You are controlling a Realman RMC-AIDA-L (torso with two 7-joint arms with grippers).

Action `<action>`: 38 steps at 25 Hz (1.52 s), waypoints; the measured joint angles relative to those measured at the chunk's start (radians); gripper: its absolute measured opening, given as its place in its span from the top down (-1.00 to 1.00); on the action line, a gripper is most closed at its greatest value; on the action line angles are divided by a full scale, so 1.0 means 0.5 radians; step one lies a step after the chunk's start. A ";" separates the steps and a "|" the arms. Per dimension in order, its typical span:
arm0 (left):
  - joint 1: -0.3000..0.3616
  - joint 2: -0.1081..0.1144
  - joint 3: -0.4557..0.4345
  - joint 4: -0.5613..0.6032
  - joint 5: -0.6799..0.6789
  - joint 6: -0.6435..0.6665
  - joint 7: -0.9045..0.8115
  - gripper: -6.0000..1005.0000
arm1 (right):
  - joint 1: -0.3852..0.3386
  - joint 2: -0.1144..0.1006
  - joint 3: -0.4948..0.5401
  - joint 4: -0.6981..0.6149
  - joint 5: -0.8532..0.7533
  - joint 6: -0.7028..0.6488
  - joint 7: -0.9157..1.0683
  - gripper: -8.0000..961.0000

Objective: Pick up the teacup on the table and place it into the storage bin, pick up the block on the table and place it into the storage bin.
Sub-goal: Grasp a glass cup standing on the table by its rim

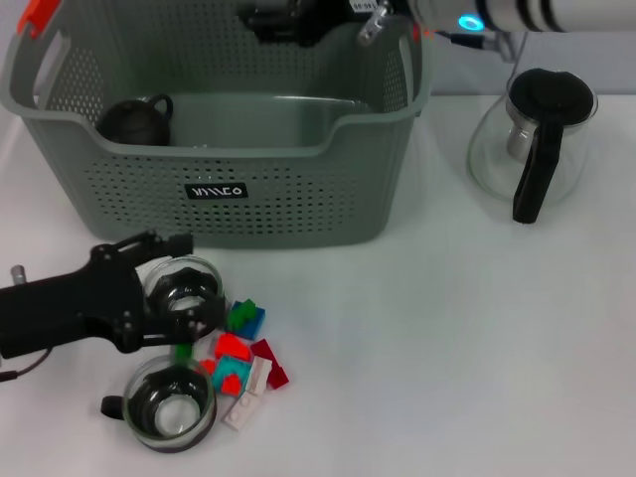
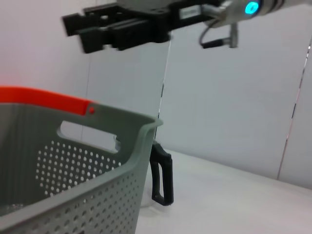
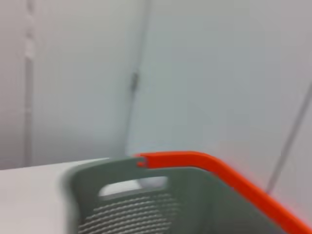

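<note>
A clear glass teacup [image 1: 185,288] stands on the white table in front of the storage bin [image 1: 298,204]. My left gripper [image 1: 179,283], black, reaches in from the left and straddles it from above the table. A second glass teacup [image 1: 170,402] stands nearer the front edge. A pile of small red, green, blue and white blocks [image 1: 241,350] lies just right of both cups. A dark teacup [image 1: 134,121] rests inside the bin at its left end. My right gripper [image 1: 283,20] [image 2: 92,31] hangs above the bin's back rim.
A glass teapot with a black handle and lid [image 1: 537,139] stands right of the bin; its handle [image 2: 162,173] shows past the bin's corner. The bin has orange handle clips [image 2: 46,100] [image 3: 214,170]. Bare table lies at the front right.
</note>
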 joint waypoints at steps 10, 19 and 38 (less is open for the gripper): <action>0.028 0.027 -0.073 0.058 0.000 0.179 -0.010 -0.89 | -0.216 -0.001 0.005 -0.184 0.386 -0.659 -0.350 -0.52; 0.118 0.035 -0.091 0.199 0.013 0.275 -0.082 -0.89 | -0.267 -0.006 0.132 -0.174 0.465 -1.239 -0.559 -0.84; 0.193 0.029 0.166 0.457 0.212 0.469 -0.170 -0.89 | -0.298 0.002 0.283 0.582 0.476 -1.567 -1.198 -0.97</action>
